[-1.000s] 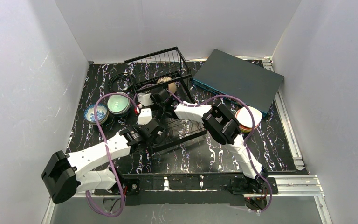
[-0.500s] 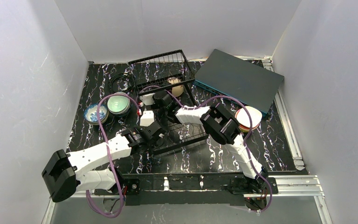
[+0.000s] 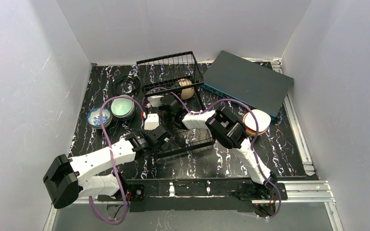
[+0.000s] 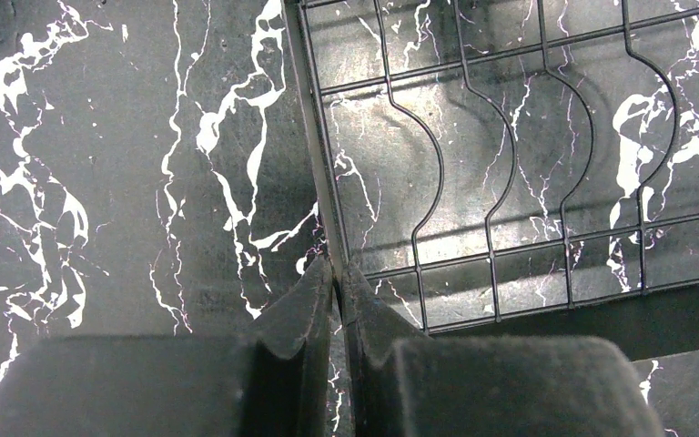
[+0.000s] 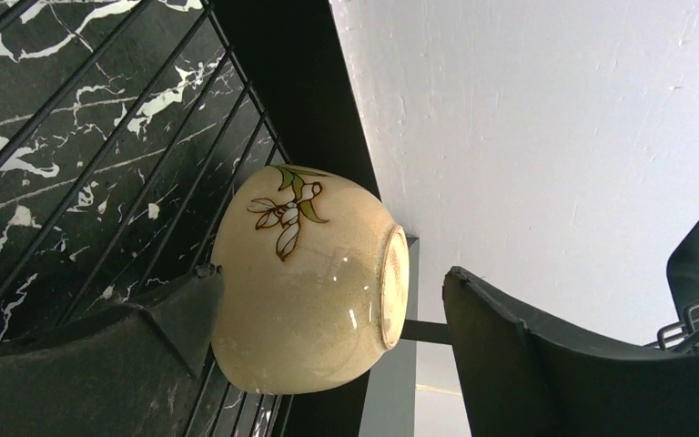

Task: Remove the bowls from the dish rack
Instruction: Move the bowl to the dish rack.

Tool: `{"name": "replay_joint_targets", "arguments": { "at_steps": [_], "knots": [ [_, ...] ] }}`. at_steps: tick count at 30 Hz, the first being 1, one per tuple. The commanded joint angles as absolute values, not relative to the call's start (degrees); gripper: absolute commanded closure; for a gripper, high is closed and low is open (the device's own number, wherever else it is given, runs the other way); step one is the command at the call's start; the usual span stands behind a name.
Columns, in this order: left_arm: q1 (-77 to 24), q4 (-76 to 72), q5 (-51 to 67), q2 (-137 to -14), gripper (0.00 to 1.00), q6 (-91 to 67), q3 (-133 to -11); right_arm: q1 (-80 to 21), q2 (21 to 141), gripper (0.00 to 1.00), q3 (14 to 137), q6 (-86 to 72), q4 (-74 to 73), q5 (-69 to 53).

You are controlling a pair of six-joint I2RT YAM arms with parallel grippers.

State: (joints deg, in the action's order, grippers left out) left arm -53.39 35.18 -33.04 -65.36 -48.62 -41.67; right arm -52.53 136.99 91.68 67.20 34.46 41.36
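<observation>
Overhead, the worktop (image 3: 279, 144) is a black slab veined with white like marble, shut in by plain white walls (image 3: 183, 24) at the back and on both sides. A metal rail (image 3: 298, 186) runs along the near edge where the two arm bases are bolted, and another follows the right edge.

The dish rack (image 3: 192, 140) sits at the middle of the worktop, its raised basket end toward the back wall. One beige bowl (image 3: 186, 89) rests in it just beside that basket. The left gripper (image 4: 337, 273) is pinched tight on the rack's thin rim near a corner, with the fingertips meeting around the wire. Its wrist view shows the bent wires of the rack floor over the marble pattern.

The right gripper (image 5: 326, 278) is spread as wide as it goes, with the beige bowl between its fingers. One finger (image 5: 187, 314) touches the bowl's side, and the other stands clear of its foot ring, so nothing is gripped. The bowl carries a painted flower with green leaves, and its foot ring is turned away from the wire grid.

Outside the rack, a blue-and-white bowl (image 3: 99, 117) and a pale green bowl (image 3: 122, 107) sit side by side on the left. A stack of bowls (image 3: 256, 122) with a white one on top stands on the right. A flat dark box (image 3: 245, 82) lies at the far right, and a coil of black cable (image 3: 125, 85) at the far left.
</observation>
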Motion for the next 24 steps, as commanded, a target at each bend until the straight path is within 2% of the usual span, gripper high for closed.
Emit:
{"name": "replay_joint_targets", "arguments": {
  "at_steps": [1,6,10,14,20,24],
  "knots": [
    [-54.8,39.9,-30.8,-64.4,1.00,-48.2,-43.8,-48.7,134.8,0.02,91.8,63.6,24.3,49.7],
    [-54.8,39.9,-30.6,-64.2,1.00,-48.2,-43.9,-48.7,133.9,0.03,94.2,59.5,17.7,49.9],
    [-54.9,40.2,-30.7,-64.0,1.00,-48.3,-44.0,-48.2,134.1,0.02,98.4,53.4,6.4,45.8],
    [-54.9,40.1,-30.6,-64.2,1.00,-48.5,-43.9,-47.7,134.5,0.01,99.4,51.0,2.5,43.7],
    [-54.9,40.1,-30.5,-64.7,1.00,-48.3,-44.1,-47.4,135.4,0.07,100.0,50.0,-1.3,42.2],
    [-54.9,39.9,-30.5,-64.7,1.00,-48.2,-44.3,-47.5,135.0,0.15,100.9,48.0,-6.2,39.7]
  ]
}}
